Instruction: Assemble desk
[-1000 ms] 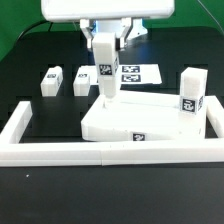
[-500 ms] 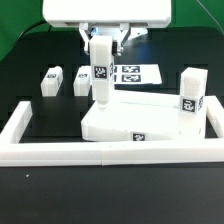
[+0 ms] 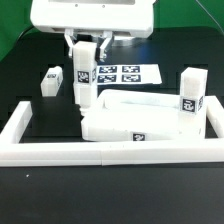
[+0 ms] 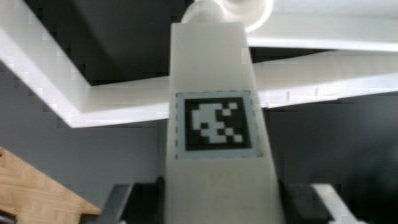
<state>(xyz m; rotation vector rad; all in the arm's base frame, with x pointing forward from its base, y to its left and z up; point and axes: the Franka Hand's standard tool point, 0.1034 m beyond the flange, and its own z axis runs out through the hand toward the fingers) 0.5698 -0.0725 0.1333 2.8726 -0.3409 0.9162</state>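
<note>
My gripper is shut on a white square desk leg with a tag and holds it upright. The leg's lower end is by the near corner of the white desk top on the exterior view's left. In the wrist view the leg runs between my fingers toward a round corner socket of the desk top. A second leg stands upright on the top's corner at the exterior view's right. A loose leg lies on the table at the left.
The low white U-shaped border wall surrounds the desk top at the front and sides. The marker board lies flat behind the desk top. The table is black, with green at the far left.
My gripper has moved toward the exterior view's left with the leg in it, a little way near the desk top's left corner. The other parts have not moved.
</note>
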